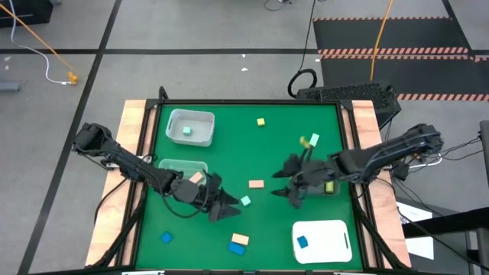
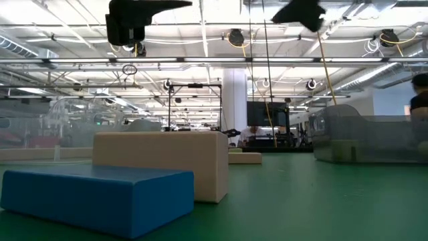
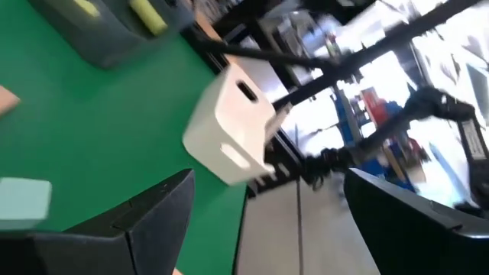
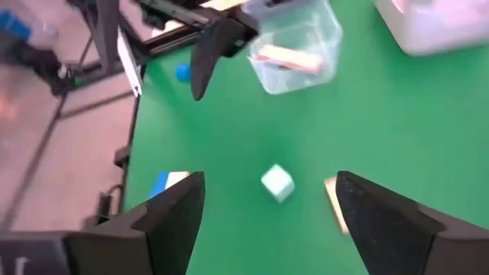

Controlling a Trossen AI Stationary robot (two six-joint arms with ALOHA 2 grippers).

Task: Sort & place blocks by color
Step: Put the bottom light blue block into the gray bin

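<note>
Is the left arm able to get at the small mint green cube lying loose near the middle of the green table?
Probably yes: the left gripper is open, beside the small mint green cube, with bare green table between them.

My left hand (image 3: pixel 260 221) hangs with fingers (image 3: pixel 145 221) spread wide over the green tabletop (image 3: pixel 99 130). A mint block (image 3: pixel 23 202) lies just beside one finger; a white tray (image 3: pixel 233 126) sits farther off.
</note>
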